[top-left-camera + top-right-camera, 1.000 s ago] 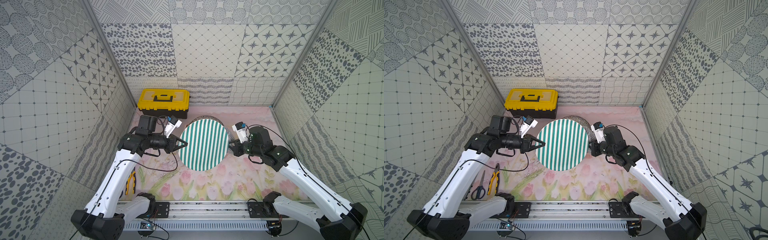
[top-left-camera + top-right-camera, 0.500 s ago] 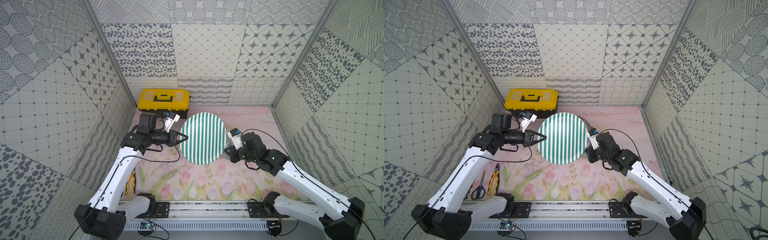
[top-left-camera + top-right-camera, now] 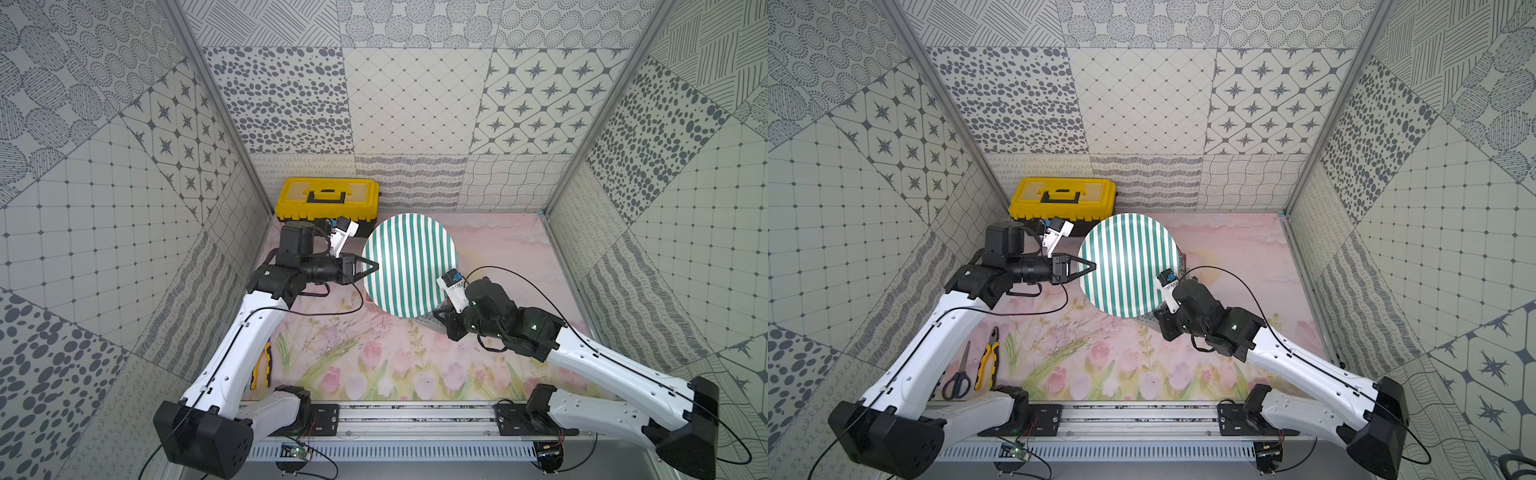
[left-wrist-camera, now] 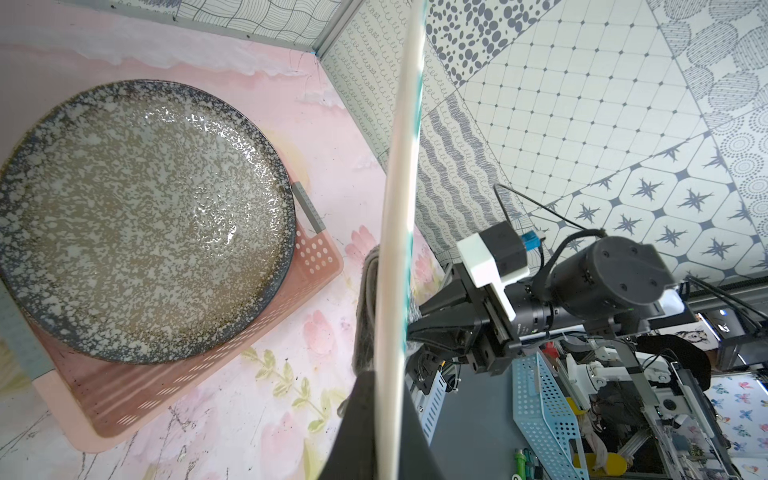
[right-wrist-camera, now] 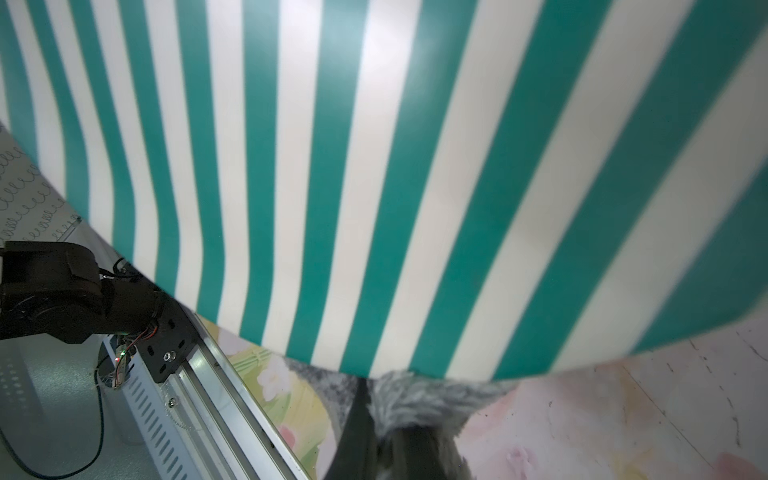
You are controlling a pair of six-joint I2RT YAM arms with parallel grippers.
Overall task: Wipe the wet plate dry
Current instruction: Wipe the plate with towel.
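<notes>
A green-and-white striped plate (image 3: 409, 266) (image 3: 1127, 266) hangs tilted above the table. My left gripper (image 3: 376, 266) (image 3: 1094, 264) is shut on its left rim. In the left wrist view the plate (image 4: 399, 208) shows edge-on between the black fingers (image 4: 357, 424). My right gripper (image 3: 440, 309) (image 3: 1156, 313) is shut on a fluffy grey cloth (image 5: 419, 399) (image 4: 365, 316). The cloth lies against the plate's near right edge, on the side facing away from the top views. Stripes of the plate (image 5: 374, 166) fill the right wrist view.
A speckled dark-rimmed plate (image 4: 141, 216) rests on a pink perforated basket (image 4: 124, 399) below the held plate. A yellow toolbox (image 3: 326, 199) stands at the back left. Pliers (image 3: 988, 361) and scissors (image 3: 959, 378) lie at the front left by the left arm.
The left gripper has carried the striped plate a little toward the back. The right gripper with the cloth has slid from the plate's right side to its near right edge.
</notes>
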